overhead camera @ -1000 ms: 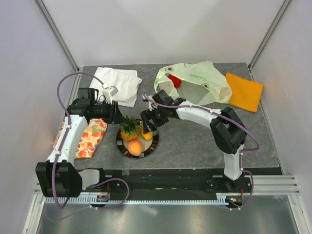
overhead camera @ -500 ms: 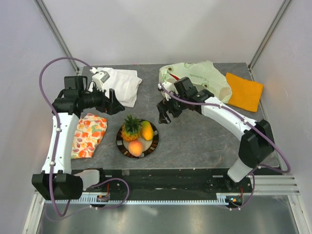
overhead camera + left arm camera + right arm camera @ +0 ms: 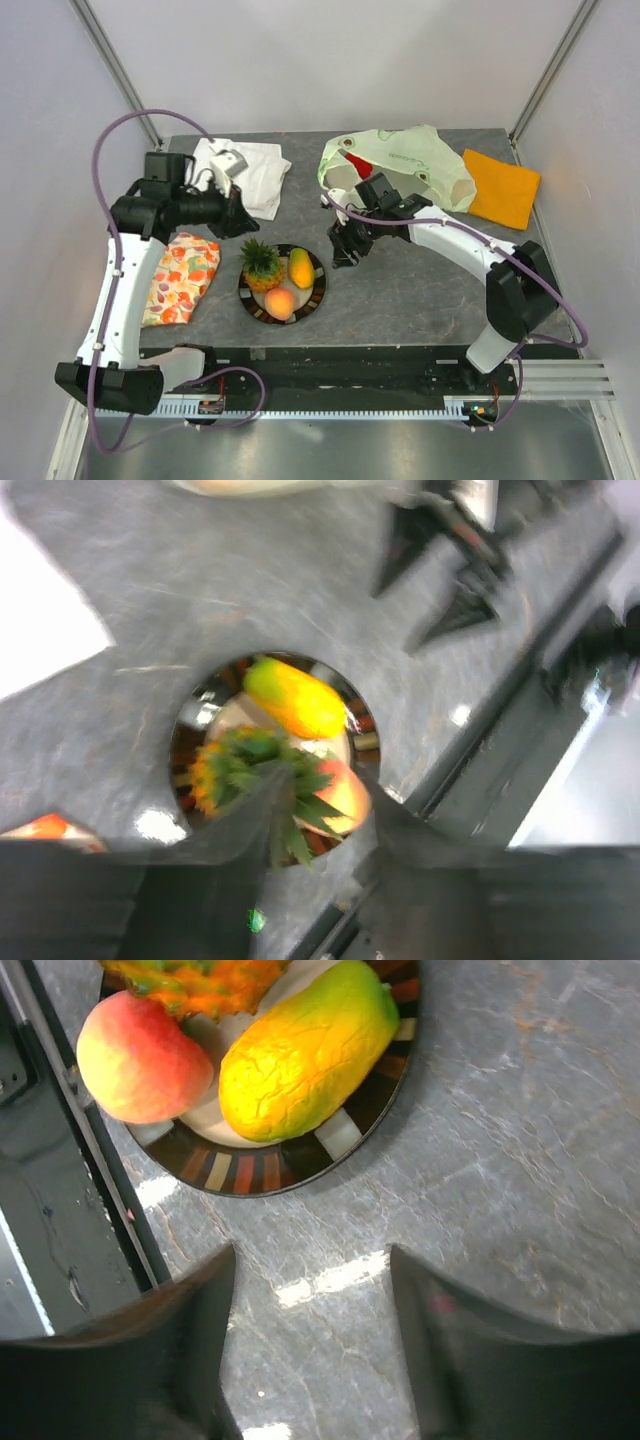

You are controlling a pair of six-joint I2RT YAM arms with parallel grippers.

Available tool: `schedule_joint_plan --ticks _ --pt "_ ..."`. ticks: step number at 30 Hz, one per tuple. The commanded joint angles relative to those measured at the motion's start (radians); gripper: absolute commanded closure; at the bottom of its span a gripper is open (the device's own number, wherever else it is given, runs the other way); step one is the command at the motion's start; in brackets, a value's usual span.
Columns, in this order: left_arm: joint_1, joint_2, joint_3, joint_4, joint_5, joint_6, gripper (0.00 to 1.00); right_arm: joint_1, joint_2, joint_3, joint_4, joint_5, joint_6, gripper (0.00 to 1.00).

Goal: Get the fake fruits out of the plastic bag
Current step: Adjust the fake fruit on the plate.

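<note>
A striped plate (image 3: pixel 312 296) holds three fake fruits: a pineapple (image 3: pixel 262 266), a mango (image 3: pixel 299 267) and a peach (image 3: pixel 280 302). The pale-green plastic bag (image 3: pixel 415 160) lies at the back of the table, and a red piece (image 3: pixel 357 163) shows in its mouth. My right gripper (image 3: pixel 345 254) hangs open and empty between bag and plate, just right of the plate. In the right wrist view it (image 3: pixel 312 1360) is over bare table, with the mango (image 3: pixel 305 1050) and peach (image 3: pixel 140 1055) ahead. My left gripper (image 3: pixel 240 218) is nearly closed and empty above the plate's back left, looking down on the pineapple crown (image 3: pixel 270 770).
A white folded cloth (image 3: pixel 250 168) lies at the back left under the left arm. A flat orange cloth (image 3: pixel 500 187) sits right of the bag. A floral patterned cloth (image 3: pixel 180 280) lies left of the plate. A black rail (image 3: pixel 350 362) lines the table's near edge.
My right gripper let go of the mango on the plate and drew back to the right. The left gripper rose away from the pineapple. The red piece shows again in the bag.
</note>
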Motion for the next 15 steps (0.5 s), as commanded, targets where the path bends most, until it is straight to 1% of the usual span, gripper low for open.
schedule_joint_plan --ticks 1,2,5,9,10,15 --pt "-0.178 -0.054 -0.062 -0.088 -0.009 0.148 0.95 0.027 0.049 -0.039 0.037 -0.108 -0.066 0.44" --pt "-0.199 -0.066 -0.106 -0.093 -0.012 0.157 0.98 0.035 0.074 -0.041 0.037 -0.128 -0.095 0.52" --pt "-0.289 -0.091 -0.16 -0.107 -0.039 0.198 0.98 0.07 0.121 -0.035 0.029 -0.184 -0.127 0.61" --pt "-0.412 -0.061 -0.189 -0.104 -0.102 0.25 0.98 0.104 0.203 0.01 0.035 -0.213 -0.118 0.63" --pt "-0.426 -0.052 -0.197 -0.094 -0.128 0.255 0.98 0.109 0.242 0.039 0.037 -0.217 -0.114 0.63" --pt "-0.519 -0.055 -0.26 -0.068 -0.185 0.274 0.98 0.115 0.333 0.113 0.074 -0.216 -0.048 0.63"
